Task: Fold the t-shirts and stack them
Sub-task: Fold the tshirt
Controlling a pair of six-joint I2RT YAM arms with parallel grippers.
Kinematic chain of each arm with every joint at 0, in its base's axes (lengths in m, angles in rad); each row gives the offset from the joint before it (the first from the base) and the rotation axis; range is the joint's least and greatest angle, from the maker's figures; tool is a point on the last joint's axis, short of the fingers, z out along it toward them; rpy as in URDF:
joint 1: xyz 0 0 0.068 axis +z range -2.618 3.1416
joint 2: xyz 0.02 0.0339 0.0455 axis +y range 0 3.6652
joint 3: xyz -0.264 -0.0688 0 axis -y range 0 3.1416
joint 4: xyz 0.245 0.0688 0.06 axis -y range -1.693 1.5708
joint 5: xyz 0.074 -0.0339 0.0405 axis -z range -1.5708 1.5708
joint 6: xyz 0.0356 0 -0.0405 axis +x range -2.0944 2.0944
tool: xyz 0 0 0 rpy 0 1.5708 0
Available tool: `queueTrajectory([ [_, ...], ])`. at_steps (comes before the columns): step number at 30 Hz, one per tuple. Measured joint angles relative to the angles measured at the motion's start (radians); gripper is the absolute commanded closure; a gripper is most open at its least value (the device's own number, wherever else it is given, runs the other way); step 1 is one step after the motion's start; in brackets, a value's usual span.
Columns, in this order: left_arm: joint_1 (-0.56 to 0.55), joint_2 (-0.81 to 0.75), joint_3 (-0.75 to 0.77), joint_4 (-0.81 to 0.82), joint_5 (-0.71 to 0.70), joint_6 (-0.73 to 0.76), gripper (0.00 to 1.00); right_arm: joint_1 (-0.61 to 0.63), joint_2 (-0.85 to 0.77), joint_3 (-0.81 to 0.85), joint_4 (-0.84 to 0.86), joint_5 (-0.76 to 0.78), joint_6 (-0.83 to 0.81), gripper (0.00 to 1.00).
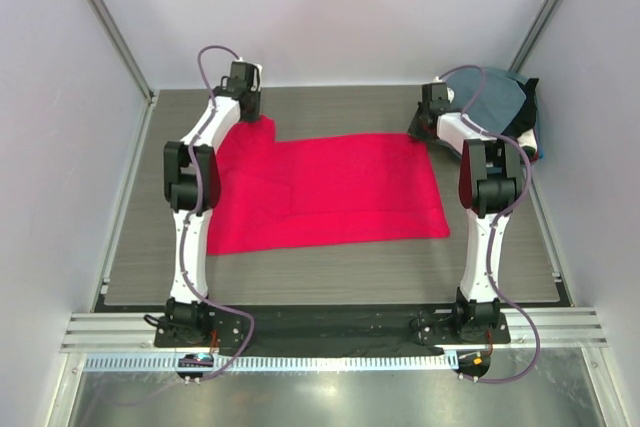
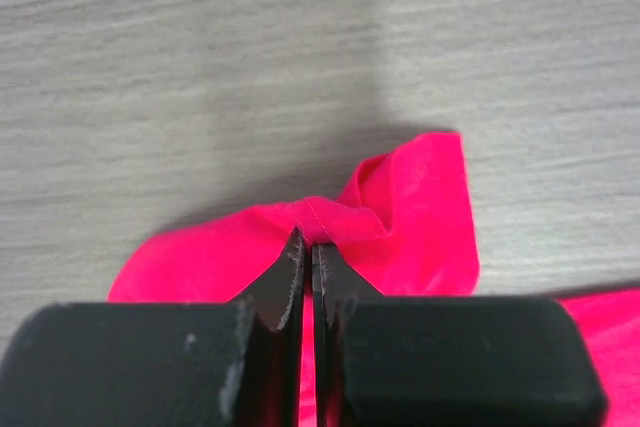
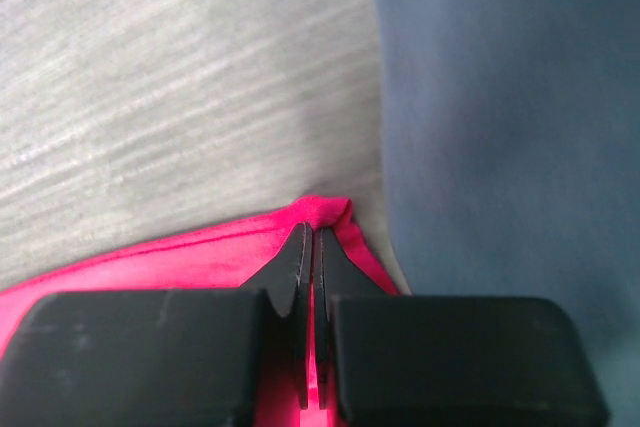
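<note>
Top external view: red t-shirt (image 1: 330, 192) spread flat at the middle of the grey wood-grain table (image 1: 330, 267), long side running 9 to 3 o'clock. Its left part juts toward 12 o'clock as a narrower flap, and faint crease lines cross the cloth.

Left gripper (image 1: 250, 102) sits low at the shirt's 11 o'clock corner, on the tip of that flap. Right gripper (image 1: 425, 127) sits low at the 1 o'clock corner.

Pile at the table's 2 o'clock, just beside the right gripper:
- grey-blue t-shirt (image 1: 497, 97) on top
- dark cloth (image 1: 528, 107) along its right rim
- sliver of blue cloth (image 1: 540, 155) at the pile's 5 o'clock

Left wrist view: jaws pressed together, no gap showing. A small ridge of red hem is nipped between the tips. The cloth bunches into a raised fold at 1 o'clock of the tips, with bare table beyond toward 12 o'clock.

Right wrist view: jaws likewise closed tight, pinching a puckered bit of red hem at the shirt's edge. The red cloth trails off toward 8 o'clock. The grey-blue shirt fills the view from 12 to 4 o'clock, close beside the pinched corner; I cannot tell whether the two cloths touch. Bare table from 9 to 12 o'clock.
</note>
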Motion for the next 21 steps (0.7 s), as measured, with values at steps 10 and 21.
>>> queueTrajectory([
  [10, -0.040, -0.164, -0.208, 0.026, -0.092, -0.011, 1.00, 0.000, -0.116, -0.047, -0.053, 0.021, 0.001, 0.99],
  [21, -0.115, -0.407, -0.447, 0.077, -0.235, -0.012, 1.00, 0.000, -0.221, -0.137, -0.072, 0.028, 0.007, 0.99],
])
